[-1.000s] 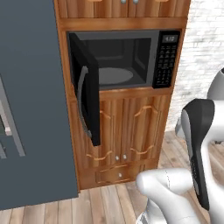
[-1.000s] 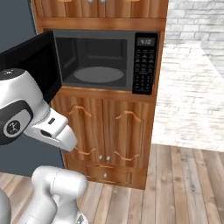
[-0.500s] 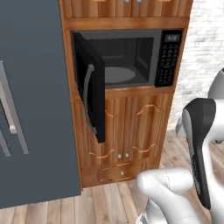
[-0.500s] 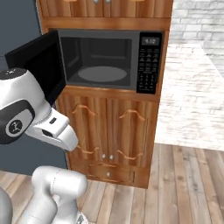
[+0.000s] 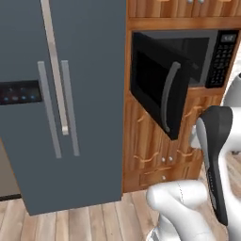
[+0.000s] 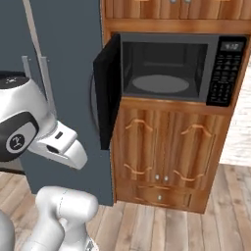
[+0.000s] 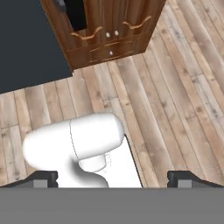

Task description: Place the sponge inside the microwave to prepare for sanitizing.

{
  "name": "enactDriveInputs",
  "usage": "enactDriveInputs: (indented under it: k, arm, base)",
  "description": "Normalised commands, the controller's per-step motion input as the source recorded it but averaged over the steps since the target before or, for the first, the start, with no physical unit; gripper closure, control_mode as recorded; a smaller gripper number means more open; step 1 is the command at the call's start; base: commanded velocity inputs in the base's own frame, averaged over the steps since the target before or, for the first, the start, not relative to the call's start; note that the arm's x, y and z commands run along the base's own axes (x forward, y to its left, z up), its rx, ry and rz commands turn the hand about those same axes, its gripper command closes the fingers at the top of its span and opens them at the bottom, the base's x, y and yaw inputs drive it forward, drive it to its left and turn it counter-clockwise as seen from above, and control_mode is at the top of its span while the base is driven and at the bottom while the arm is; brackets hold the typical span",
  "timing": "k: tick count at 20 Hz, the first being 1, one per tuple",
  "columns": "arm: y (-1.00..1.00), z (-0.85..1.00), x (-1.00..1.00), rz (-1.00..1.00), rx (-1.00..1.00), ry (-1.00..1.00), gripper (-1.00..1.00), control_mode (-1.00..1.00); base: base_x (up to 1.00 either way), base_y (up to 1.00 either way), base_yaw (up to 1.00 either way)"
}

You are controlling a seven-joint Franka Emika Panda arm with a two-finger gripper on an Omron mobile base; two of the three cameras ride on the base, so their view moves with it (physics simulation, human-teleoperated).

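The microwave [image 6: 169, 68] is built into a wooden cabinet. Its black door [image 6: 107, 93] is swung open to the left, and the grey interior with the round turntable [image 6: 161, 83] holds nothing. In the left base view the door [image 5: 157, 82] with its grey handle faces me and covers most of the cavity; the keypad [image 5: 221, 52] shows at the right. The sponge is out of view. My gripper [image 7: 114, 179] is open, fingertips [image 7: 43, 178] far apart, pointing down at the wooden floor well below the microwave. Nothing is between them.
A tall grey fridge [image 5: 61, 94] with long vertical handles stands directly left of the microwave cabinet. Wooden cupboard doors and a drawer [image 6: 166, 152] sit under the microwave. Plank floor [image 7: 175, 87] stretches in front. A pale brick wall [image 6: 242, 127] lies to the right.
The whole picture has shifted: the camera has moved left, so the fridge now takes up much more of both base views. The microwave door stays open.
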Motion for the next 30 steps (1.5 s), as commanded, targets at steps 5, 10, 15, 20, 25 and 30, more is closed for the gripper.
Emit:
enactDriveInputs:
  k: [5,10,15,20,25,30]
  arm:
    - [0.00,0.00,0.00,0.00,0.00,0.00,-1.00,1.00]
    - [0.00,0.00,0.00,0.00,0.00,0.00,-1.00,1.00]
    - [0.00,0.00,0.00,0.00,0.00,0.00,-1.00,1.00]
    - [0.00,0.00,0.00,0.00,0.00,0.00,-1.00,1.00]
    - [0.00,0.00,0.00,0.00,0.00,0.00,-1.00,1.00]
    - [0.00,0.00,0.00,0.00,0.00,0.00,-1.00,1.00]
  base:
    - [-0.17,1.00,0.00]
    - [0.00,1.00,0.00]
    - [0.00,0.97,-0.05]
    - [0.13,0.81,-0.10]
    - [0.25,0.80,-0.19]
    - [0.29,0.72,-0.25]
